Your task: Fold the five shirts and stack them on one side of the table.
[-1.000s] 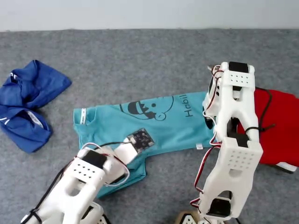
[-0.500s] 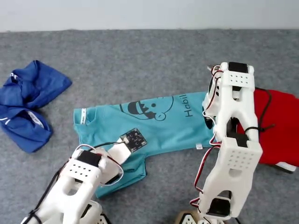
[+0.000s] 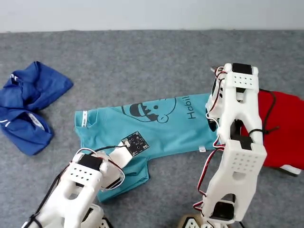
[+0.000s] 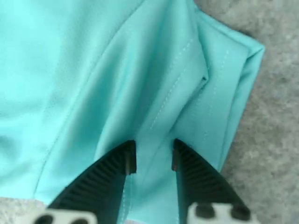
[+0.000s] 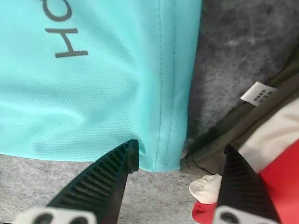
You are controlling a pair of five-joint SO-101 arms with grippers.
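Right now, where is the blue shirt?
In the high view, the blue shirt lies crumpled at the far left of the table, apart from the teal shirt.

The right arm point(image 3: 242, 164) stands in front of the teal shirt point(image 3: 161, 126), so the shirt's end is hidden. It also covers part of the red shirt point(image 3: 282, 128), which runs off the picture's side. The left arm point(image 3: 83, 178) hides part of the teal shirt's near sleeve, and both arms are cut off at the bottom.
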